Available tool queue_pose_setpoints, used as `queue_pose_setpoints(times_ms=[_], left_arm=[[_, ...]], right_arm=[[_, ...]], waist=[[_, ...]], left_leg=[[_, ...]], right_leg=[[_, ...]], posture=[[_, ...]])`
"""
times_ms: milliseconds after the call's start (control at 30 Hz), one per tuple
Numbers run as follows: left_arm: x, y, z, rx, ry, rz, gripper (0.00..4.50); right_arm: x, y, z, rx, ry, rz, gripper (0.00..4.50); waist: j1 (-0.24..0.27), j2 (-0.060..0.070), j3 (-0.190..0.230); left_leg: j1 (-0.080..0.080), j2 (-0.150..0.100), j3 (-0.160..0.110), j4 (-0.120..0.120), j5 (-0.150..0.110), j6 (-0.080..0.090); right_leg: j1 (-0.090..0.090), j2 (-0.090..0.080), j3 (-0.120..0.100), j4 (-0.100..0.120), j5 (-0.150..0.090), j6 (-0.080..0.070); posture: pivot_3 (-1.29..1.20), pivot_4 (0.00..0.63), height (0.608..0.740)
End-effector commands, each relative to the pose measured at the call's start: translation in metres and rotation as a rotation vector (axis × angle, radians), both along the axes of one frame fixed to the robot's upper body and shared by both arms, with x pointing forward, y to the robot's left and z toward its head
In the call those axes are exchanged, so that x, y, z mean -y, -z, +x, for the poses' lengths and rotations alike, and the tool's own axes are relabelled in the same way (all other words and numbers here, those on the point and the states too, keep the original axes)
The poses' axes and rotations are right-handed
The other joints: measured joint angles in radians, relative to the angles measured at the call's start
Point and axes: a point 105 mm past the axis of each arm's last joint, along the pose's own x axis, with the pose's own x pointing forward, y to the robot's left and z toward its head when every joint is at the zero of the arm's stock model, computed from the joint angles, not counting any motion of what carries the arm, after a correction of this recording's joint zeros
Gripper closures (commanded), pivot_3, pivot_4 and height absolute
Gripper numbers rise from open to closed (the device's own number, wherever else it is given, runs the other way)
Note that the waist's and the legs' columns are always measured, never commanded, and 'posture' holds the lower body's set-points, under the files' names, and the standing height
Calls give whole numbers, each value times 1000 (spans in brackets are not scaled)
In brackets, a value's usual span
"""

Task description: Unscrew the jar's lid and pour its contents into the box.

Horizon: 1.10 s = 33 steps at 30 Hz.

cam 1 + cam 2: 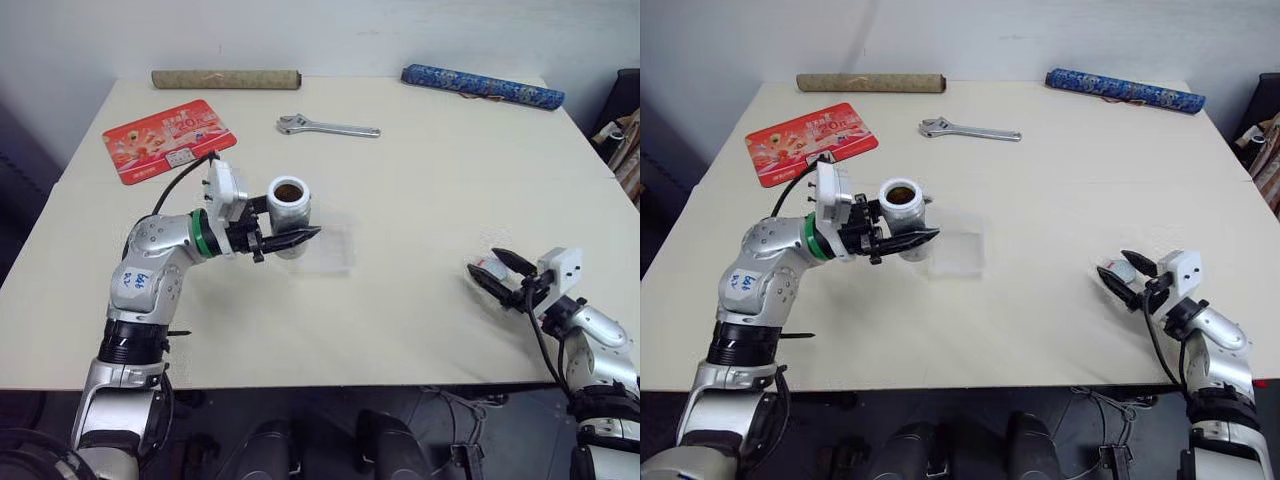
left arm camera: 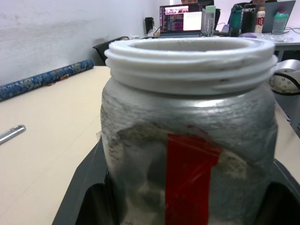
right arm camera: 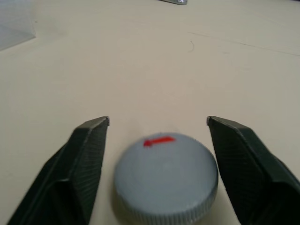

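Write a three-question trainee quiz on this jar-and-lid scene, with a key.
1. True or false: the lid is still screwed onto the jar.
2. Which tool holds the jar? A) the left tool B) the right tool C) neither
3. Fill in: the lid lies flat on the ____ between the right tool's open fingers.

Key
1. False: the jar's mouth is open, with brown contents visible inside.
2. A: its fingers are shut on the jar, held upright beside the box.
3. table.
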Motion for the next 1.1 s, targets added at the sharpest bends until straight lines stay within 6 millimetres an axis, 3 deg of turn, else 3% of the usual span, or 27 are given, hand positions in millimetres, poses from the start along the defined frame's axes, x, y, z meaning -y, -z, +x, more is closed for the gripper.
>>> queue_pose_setpoints(times_ms=[33, 200, 300, 400, 533, 700, 800, 900, 1100], left_arm=[[-9, -17, 7, 17, -37, -43, 2148], [-21, -15, 33, 33, -155, 91, 2148], [-30, -8, 51, 57, -241, 219, 2148], [-25, -12, 60, 158, -257, 282, 2148], [-15, -15, 69, 390, -310, 396, 2148], [4, -14, 78, 718, -375, 533, 2148], [17, -26, 77, 993, -429, 546, 2148], [31, -18, 67, 1350, -346, 690, 2148], [44, -29, 64, 1829, -398, 680, 2148]], right_arm=[[1, -34, -9, 102, -41, -3, 73], [-50, -70, -34, 134, -284, -38, 32], [-82, -79, -52, 123, -419, -62, 32], [-103, -85, -63, 116, -472, -58, 32], [-111, -78, -69, 83, -480, -66, 32], [-109, -72, -70, 60, -433, -57, 32], [-110, -68, -71, 51, -419, -48, 32], [-112, -66, -70, 51, -398, -29, 32], [-116, -65, -67, 62, -376, -6, 32]], waist=[[1, 1, 0], [4, 2, 1], [6, 2, 1], [7, 2, 1], [20, 1, 1], [31, 1, 1], [32, 1, 1], [31, 0, 1], [31, 0, 1]], left_leg=[[0, 0, 0, 0, 0, 0], [-1, 0, -2, 1, 0, 0], [-1, 0, -2, 0, 0, -1], [-1, 0, -2, 0, -1, -1], [-2, -2, -3, 0, -1, 0], [-2, -4, -2, 1, -2, 2], [-3, -5, -2, 1, -3, 4], [-3, -6, -2, 0, -3, 5], [-4, -7, -2, -1, -3, 6]], right_leg=[[0, 0, 0, 0, 0, 0], [0, 0, 0, 1, 0, 0], [0, 0, -1, 0, 0, 0], [0, -1, -1, 0, 0, 0], [-1, -3, -2, 0, 0, 0], [-1, -4, -2, 0, 0, 0], [-1, -6, -2, 0, 0, 0], [-2, -6, -3, -1, 1, 1], [-3, -6, -2, 0, 1, 1]], posture=[[0, 150, 740], [0, 150, 740], [0, 150, 740], [0, 150, 740], [0, 150, 740], [0, 150, 740], [0, 150, 740], [0, 150, 740], [0, 150, 740]])
